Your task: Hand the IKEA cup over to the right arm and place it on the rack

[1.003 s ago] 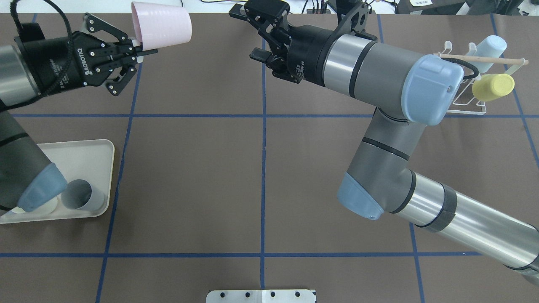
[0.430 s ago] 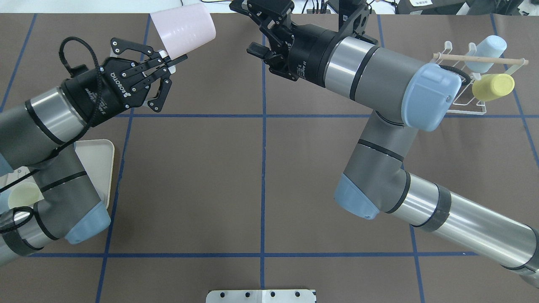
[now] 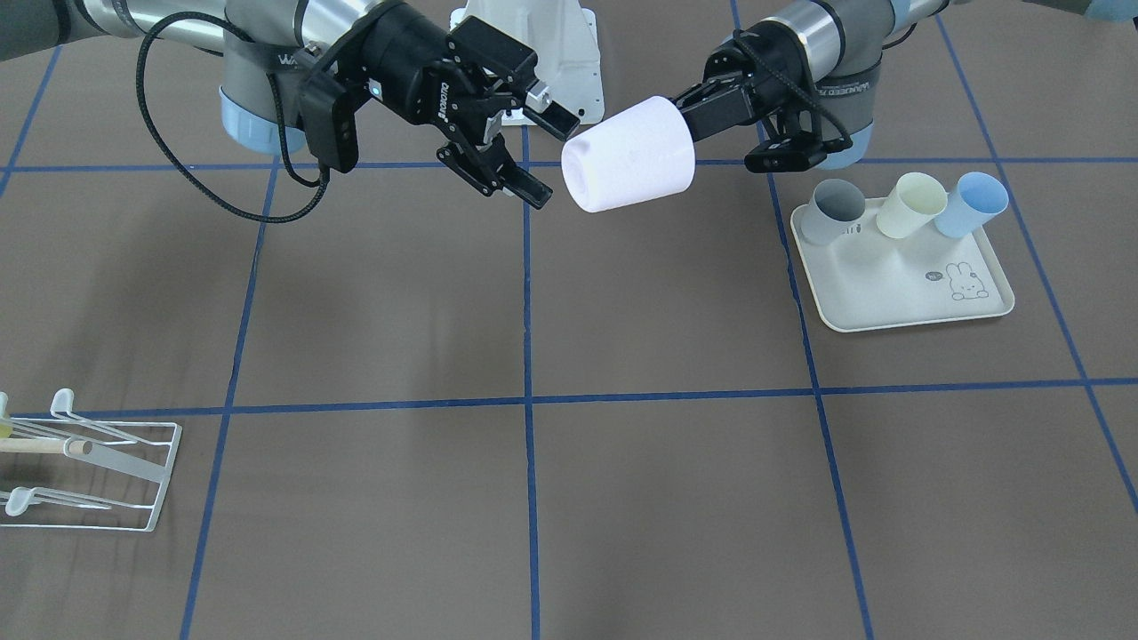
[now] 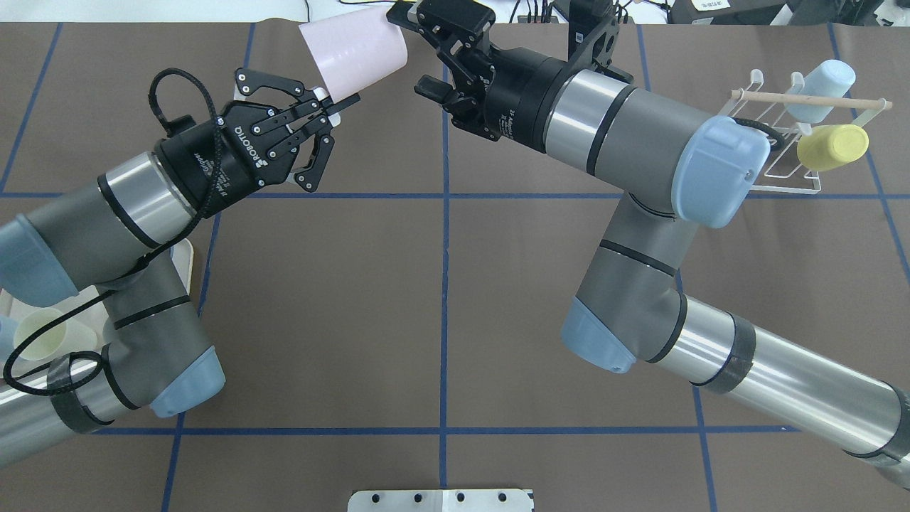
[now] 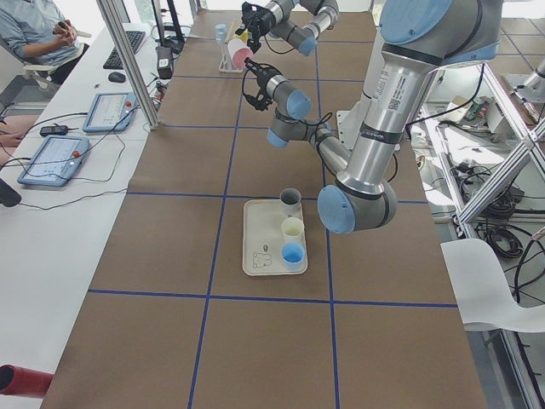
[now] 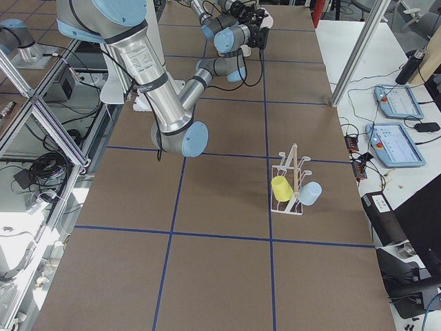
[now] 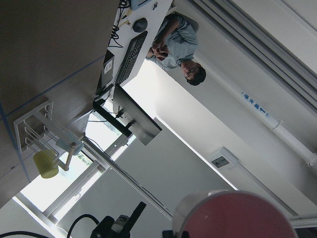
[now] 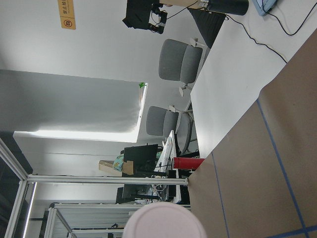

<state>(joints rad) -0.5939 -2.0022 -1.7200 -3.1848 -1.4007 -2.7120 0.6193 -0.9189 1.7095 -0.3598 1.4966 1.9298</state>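
The IKEA cup (image 4: 352, 53) is pale pink and lies on its side in the air over the table's far middle. My left gripper (image 4: 338, 110) is shut on its rim wall. In the front-facing view the cup (image 3: 627, 164) points its base at my right gripper (image 3: 555, 162), which is open, with one finger above and one below the base end. My right gripper (image 4: 411, 51) shows at the cup's right in the overhead view. The right wrist view shows the cup's base (image 8: 166, 220) close below. The white wire rack (image 4: 782, 167) stands at the far right.
A yellow cup (image 4: 832, 147) and a pale blue cup (image 4: 825, 82) hang on the rack. The cream tray (image 3: 898, 293) holds a grey cup (image 3: 836, 209), a cream cup (image 3: 911, 204) and a blue cup (image 3: 973, 203). A person (image 5: 34, 25) sits beside the table's far side.
My left arm has swung the pink cup to the right, up to the right gripper's open fingers. The right gripper has hardly moved and stays open.
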